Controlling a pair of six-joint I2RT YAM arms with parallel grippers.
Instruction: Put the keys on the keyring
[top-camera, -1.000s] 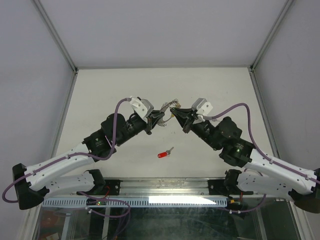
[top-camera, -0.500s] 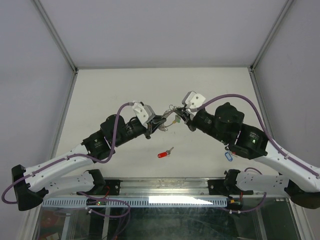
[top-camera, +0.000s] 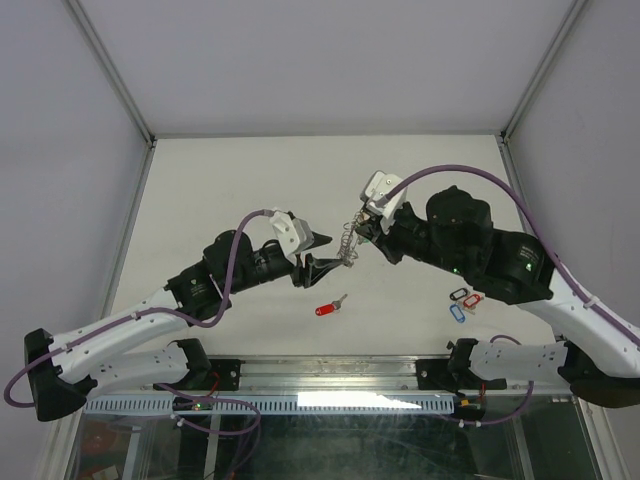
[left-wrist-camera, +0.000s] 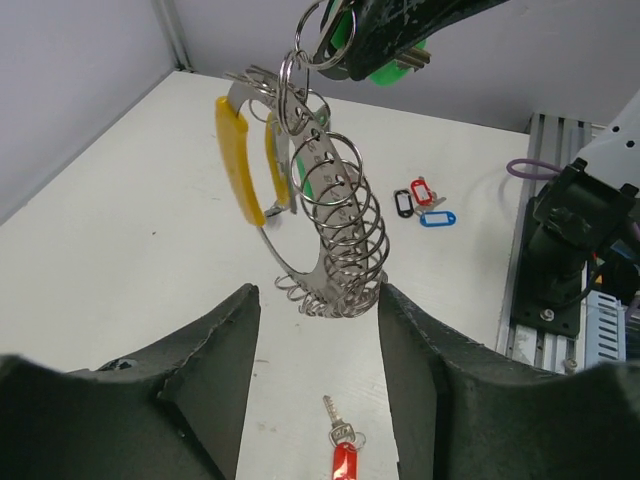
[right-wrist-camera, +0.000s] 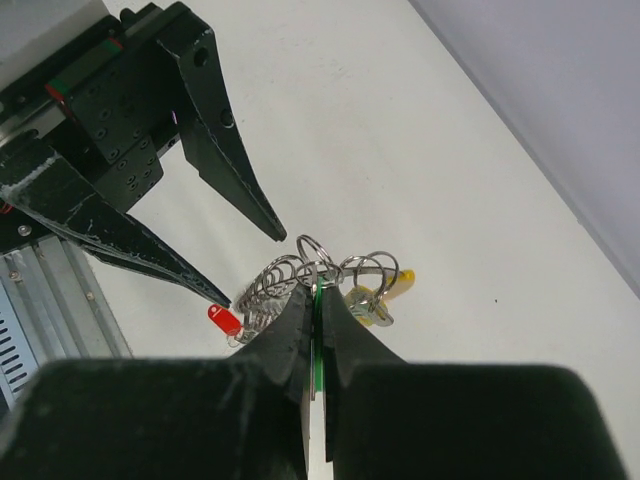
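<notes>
My right gripper (top-camera: 358, 225) is shut on a green-tagged key (right-wrist-camera: 317, 335) and holds it in the air. The keyring (top-camera: 347, 243), a silvery loop strung with several small rings, hangs from that key. A yellow-tagged key (left-wrist-camera: 234, 160) also hangs on the keyring (left-wrist-camera: 335, 235). My left gripper (top-camera: 330, 252) is open and empty, and its fingertips (left-wrist-camera: 240, 310) flank the bottom of the hanging keyring without touching it. A red-tagged key (top-camera: 328, 307) lies loose on the table below; it also shows in the left wrist view (left-wrist-camera: 343, 460).
A small cluster of black, red and blue tagged keys (top-camera: 464, 300) lies on the table at the right, near the right arm. The metal rail (top-camera: 330, 372) runs along the near edge. The enclosure walls stand at both sides and the back.
My left gripper has let go of the keyring, opened and drawn back a little. My right gripper has turned and shifted slightly right, and the keyring now hangs from it.
</notes>
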